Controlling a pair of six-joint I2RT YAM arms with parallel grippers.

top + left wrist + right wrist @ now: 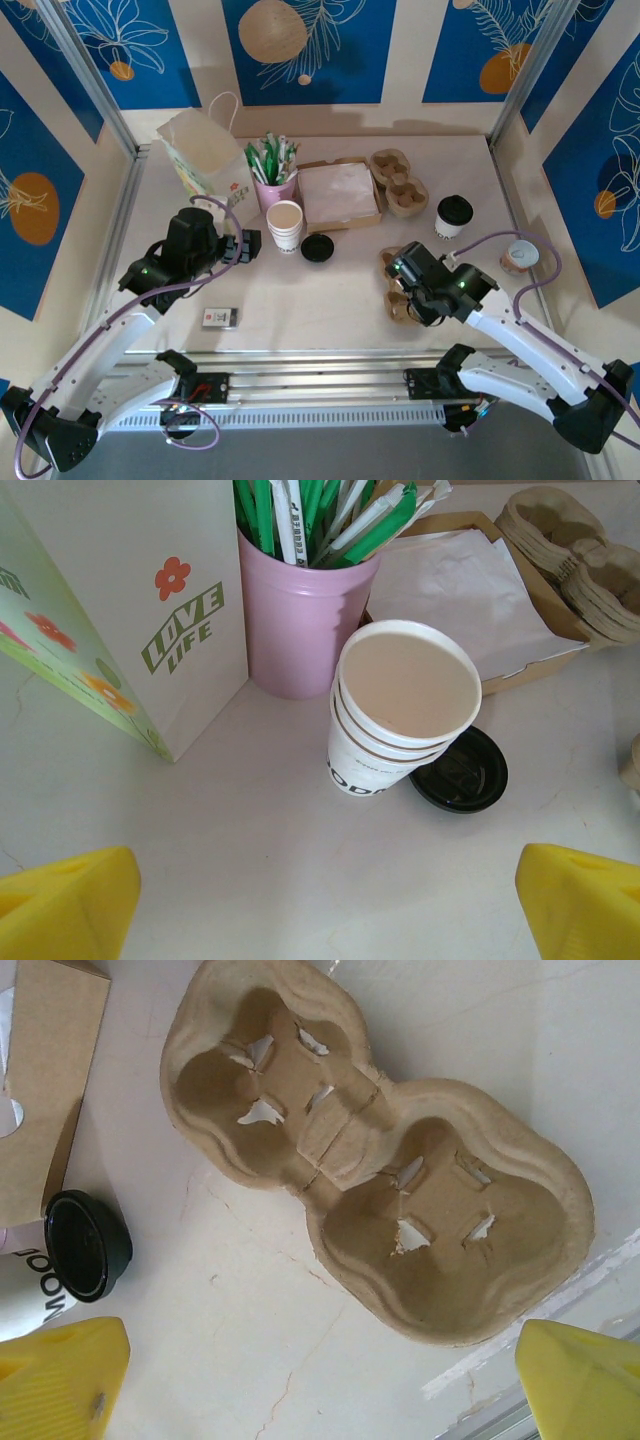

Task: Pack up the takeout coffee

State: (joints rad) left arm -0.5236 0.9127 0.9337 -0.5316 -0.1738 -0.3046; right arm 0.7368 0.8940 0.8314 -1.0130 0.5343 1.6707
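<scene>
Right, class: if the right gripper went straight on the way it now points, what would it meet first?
Most likely the brown moulded-pulp two-cup carrier, lying empty and squarely ahead of the open right gripper in the wrist view. How far off it lies is unclear.

A robot test cell dressed as a café takeaway counter: aluminium posts (86,75) and blue leaf-print wall panels (350,60) fence a pale tabletop (330,300). Ahead of the left gripper (325,905) and its yellow fingers (70,900) stand stacked lidless cream paper cups (405,705), a pink cup of green-white sticks (300,620) and a white printed paper bag (130,600). A brown moulded-pulp two-cup carrier (380,1170) lies just ahead of the right gripper (320,1380).
</scene>
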